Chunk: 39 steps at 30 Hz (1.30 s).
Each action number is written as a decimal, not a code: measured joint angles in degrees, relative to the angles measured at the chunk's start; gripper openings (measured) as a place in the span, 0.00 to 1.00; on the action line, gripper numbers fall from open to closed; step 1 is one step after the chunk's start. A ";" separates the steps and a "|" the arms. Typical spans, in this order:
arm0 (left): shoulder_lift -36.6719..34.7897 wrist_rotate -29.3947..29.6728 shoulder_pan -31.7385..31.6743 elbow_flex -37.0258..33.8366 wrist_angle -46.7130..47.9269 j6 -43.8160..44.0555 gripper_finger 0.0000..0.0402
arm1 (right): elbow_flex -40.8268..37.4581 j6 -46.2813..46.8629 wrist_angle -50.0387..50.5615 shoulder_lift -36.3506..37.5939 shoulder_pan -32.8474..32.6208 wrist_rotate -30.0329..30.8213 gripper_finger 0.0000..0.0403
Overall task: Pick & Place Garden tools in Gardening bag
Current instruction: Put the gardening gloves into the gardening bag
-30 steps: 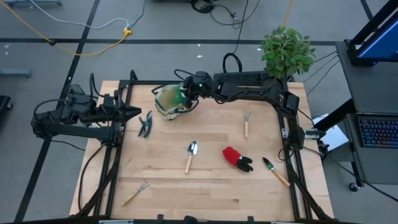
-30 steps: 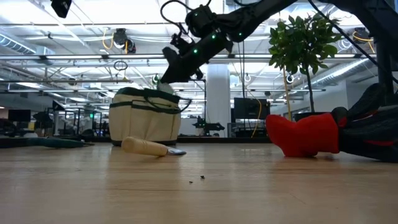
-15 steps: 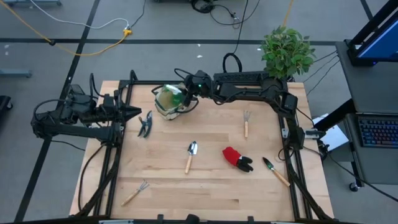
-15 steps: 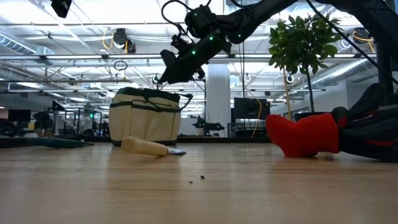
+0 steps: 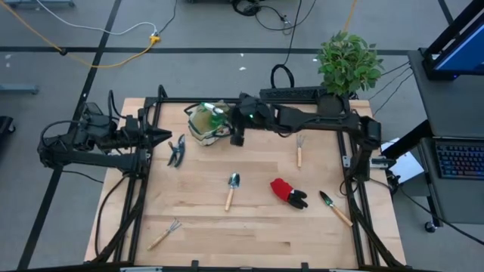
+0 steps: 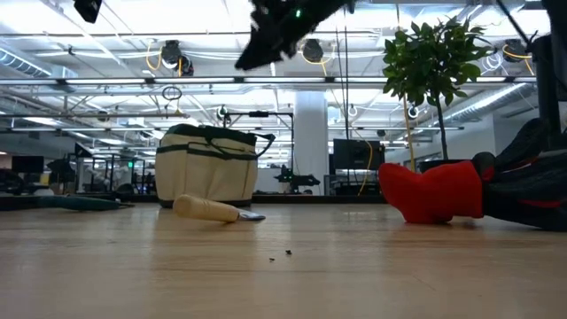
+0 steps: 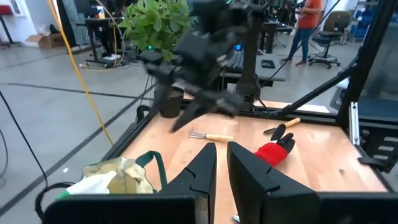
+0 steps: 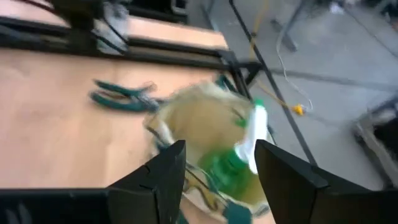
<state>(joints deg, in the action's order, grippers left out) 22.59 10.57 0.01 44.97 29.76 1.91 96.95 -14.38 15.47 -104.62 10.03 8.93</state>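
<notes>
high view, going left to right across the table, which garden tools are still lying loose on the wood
rake → pruning shears → silver trowel → gloves → fork → green-bladed trowel

Overhead view straight down on table, low view level across it, both sharing the gardening bag.

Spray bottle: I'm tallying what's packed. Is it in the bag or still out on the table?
In the bag. The right wrist view shows the green spray bottle inside the gardening bag's open mouth; the high view shows green there too.
</notes>
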 joint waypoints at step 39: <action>0.00 -6.08 0.04 -0.02 12.55 -1.77 0.12 | -0.05 23.52 35.65 2.10 -29.68 -2.85 0.46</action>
<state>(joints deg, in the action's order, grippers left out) 22.59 4.49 0.05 44.95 42.31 0.14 96.90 9.14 51.13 -102.52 -19.65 6.07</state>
